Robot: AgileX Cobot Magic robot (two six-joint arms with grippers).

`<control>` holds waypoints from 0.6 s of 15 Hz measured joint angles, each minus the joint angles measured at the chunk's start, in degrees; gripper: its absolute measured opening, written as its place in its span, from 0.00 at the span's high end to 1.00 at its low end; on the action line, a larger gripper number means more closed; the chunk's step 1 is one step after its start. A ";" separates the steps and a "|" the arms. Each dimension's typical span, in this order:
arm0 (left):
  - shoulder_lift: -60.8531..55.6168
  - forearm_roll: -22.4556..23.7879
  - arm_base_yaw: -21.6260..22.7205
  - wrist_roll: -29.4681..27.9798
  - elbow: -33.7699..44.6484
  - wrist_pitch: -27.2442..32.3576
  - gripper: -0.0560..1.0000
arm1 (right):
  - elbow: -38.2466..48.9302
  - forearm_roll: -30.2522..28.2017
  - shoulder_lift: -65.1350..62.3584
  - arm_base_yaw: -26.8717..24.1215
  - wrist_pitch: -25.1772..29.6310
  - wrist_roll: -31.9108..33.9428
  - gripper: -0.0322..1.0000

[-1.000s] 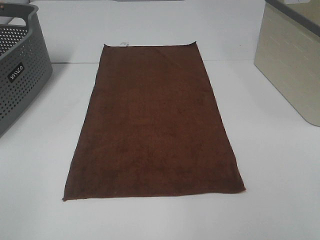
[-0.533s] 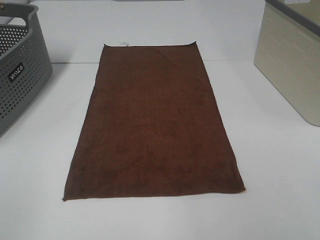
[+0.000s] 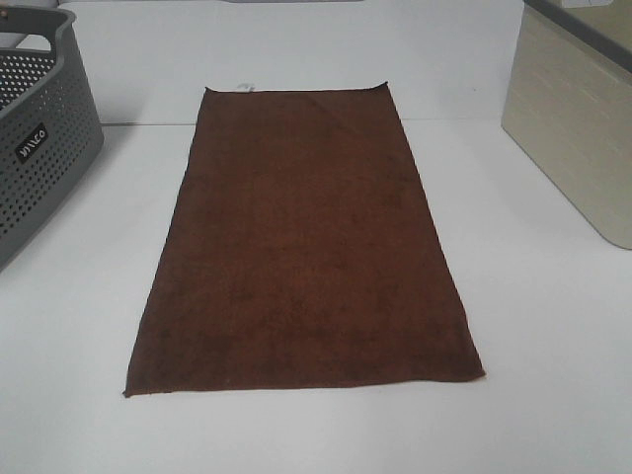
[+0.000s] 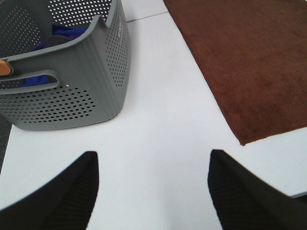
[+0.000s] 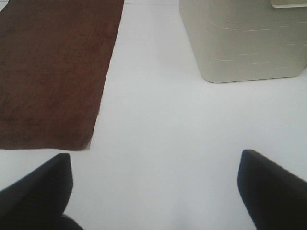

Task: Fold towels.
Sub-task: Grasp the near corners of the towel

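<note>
The dark reddish-brown towel (image 3: pixel 301 237) lies flat and spread out on the white table, long side running away from me, with a small white tag (image 3: pixel 245 86) at its far short edge. Neither gripper shows in the high view. In the left wrist view my left gripper (image 4: pixel 153 184) is open and empty over bare table, with the towel's near left corner (image 4: pixel 244 139) just ahead of it. In the right wrist view my right gripper (image 5: pixel 156 187) is open and empty, with the towel's near right corner (image 5: pixel 86 143) ahead to one side.
A grey perforated basket (image 3: pixel 35 148) stands at the left edge; the left wrist view shows blue cloth (image 4: pixel 67 33) inside it. A beige bin (image 3: pixel 578 118) stands at the right, also in the right wrist view (image 5: pixel 240 43). The white table (image 3: pixel 543 326) surrounds the towel.
</note>
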 joint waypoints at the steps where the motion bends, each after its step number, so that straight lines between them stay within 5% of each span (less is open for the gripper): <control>1: 0.00 0.00 0.00 0.00 0.00 0.00 0.35 | 0.00 0.00 0.00 0.00 0.00 0.00 0.12; 9: 0.00 0.00 0.00 -0.11 0.00 0.00 0.35 | 0.00 -0.63 0.00 0.00 0.00 0.00 0.12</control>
